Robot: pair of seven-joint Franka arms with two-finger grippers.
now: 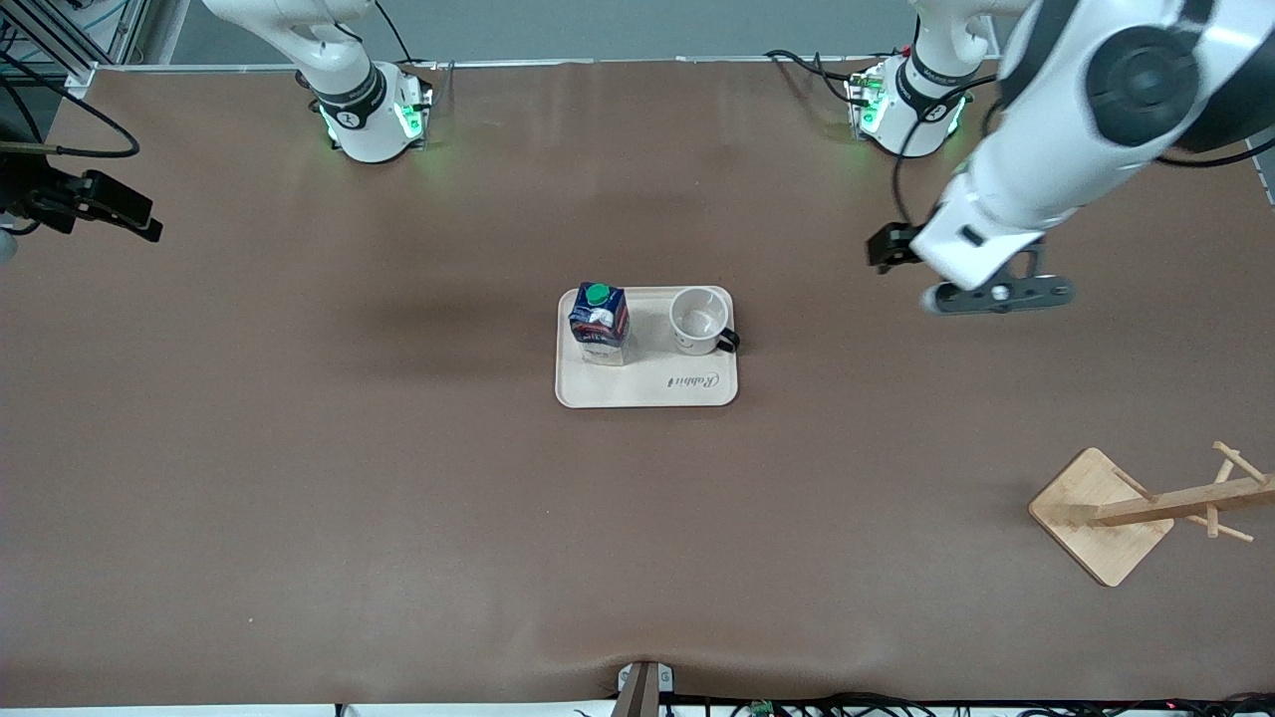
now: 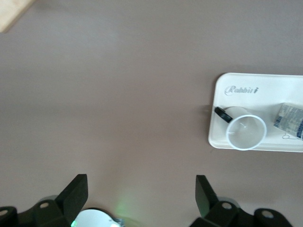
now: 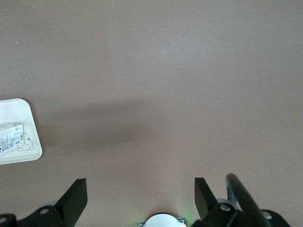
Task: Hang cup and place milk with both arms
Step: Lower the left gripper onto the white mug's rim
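Observation:
The white cup (image 1: 699,321) with its black handle stands on a cream tray (image 1: 647,390) at the table's middle. The dark blue milk carton (image 1: 599,324) with a green cap stands beside it on the tray, toward the right arm's end. My left gripper (image 1: 996,294) hangs open and empty over bare table toward the left arm's end, apart from the tray. Its wrist view shows open fingers (image 2: 75,191), the cup (image 2: 245,132) and the milk (image 2: 289,120). My right gripper (image 1: 125,211) is open and empty over the right arm's end of the table; its wrist view shows the milk (image 3: 10,137).
A wooden cup rack (image 1: 1101,513) with slanted pegs stands toward the left arm's end, nearer to the front camera than the tray. Its base corner shows in the left wrist view (image 2: 12,14). Brown table surface (image 1: 349,448) surrounds the tray.

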